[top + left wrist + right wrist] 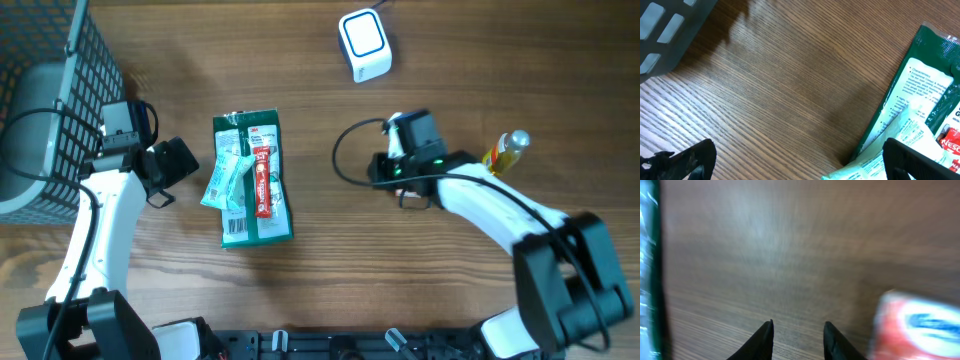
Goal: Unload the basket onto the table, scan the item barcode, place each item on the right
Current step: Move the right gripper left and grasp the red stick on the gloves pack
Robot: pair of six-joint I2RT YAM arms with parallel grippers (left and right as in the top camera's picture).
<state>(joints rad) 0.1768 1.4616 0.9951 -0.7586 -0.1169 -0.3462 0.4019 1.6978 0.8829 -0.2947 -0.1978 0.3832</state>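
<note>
Left gripper [172, 165] spread wide, empty | right gripper [797, 335] slightly parted, empty | green packet [252, 180] flat, long axis near-to-far

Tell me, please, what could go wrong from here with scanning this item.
Loose sachets lie on top of the green packet; lifting it may spill them.
The left gripper stands open close beside the packet's edge; its fingers could nudge it rather than grasp it.
The right gripper is empty, its fingers only narrowly apart, perhaps too narrow for a grasp.
</note>
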